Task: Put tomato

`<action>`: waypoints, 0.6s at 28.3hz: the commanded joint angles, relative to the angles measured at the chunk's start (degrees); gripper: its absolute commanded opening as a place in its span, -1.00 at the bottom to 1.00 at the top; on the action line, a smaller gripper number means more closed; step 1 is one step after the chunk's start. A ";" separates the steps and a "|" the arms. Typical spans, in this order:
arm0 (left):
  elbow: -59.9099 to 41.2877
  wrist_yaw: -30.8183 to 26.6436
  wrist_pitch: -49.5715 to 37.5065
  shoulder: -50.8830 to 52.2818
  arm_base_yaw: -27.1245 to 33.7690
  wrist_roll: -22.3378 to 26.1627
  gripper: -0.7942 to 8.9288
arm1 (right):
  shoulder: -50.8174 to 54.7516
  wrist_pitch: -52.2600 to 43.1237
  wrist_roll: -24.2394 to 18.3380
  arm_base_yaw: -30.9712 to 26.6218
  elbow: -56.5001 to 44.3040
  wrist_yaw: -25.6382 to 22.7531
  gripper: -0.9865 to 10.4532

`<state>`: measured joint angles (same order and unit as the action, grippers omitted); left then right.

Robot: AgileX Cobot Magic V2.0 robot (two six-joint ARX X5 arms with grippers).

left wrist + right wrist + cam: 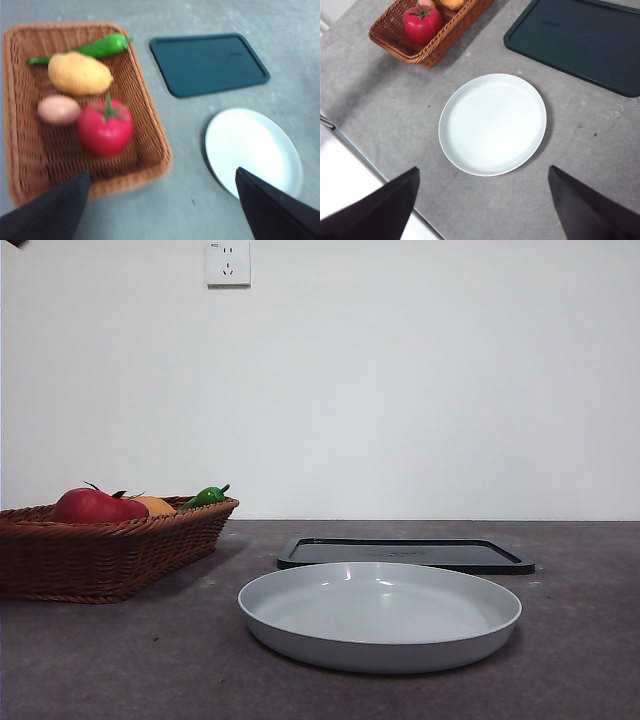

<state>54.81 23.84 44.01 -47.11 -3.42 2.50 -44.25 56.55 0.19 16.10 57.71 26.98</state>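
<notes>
The glossy red tomato (pixel 90 506) with a green calyx lies in the brown wicker basket (pixel 110 555) at the left; it also shows in the left wrist view (pixel 105 128) and the right wrist view (pixel 422 23). A pale grey plate (pixel 380 615) sits empty in the middle front. My left gripper (pixel 162 205) is open and empty, high above the basket's near edge and the plate (pixel 252 150). My right gripper (pixel 482 205) is open and empty, high above the plate (pixel 492 124).
A dark tray (pixel 405 553) lies flat behind the plate. In the basket (pixel 150 125) lie also an orange fruit (pixel 79 74), a small pale pink fruit (pixel 58 109) and a green pepper (pixel 97 47). The table's edge (pixel 355 150) shows in the right wrist view.
</notes>
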 commanded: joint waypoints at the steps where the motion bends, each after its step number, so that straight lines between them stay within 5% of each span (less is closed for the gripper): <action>1: 1.29 -0.33 -3.50 -3.41 -0.15 1.51 0.13 | -0.26 -0.42 -0.61 0.26 1.22 0.02 -0.11; 17: 1.29 -6.34 -18.38 -24.02 -3.30 7.67 0.13 | -0.26 -0.37 -0.63 0.26 1.22 0.02 -0.11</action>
<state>54.83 17.80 26.50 -69.98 -6.48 8.58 -44.25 56.55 0.19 16.10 57.71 26.98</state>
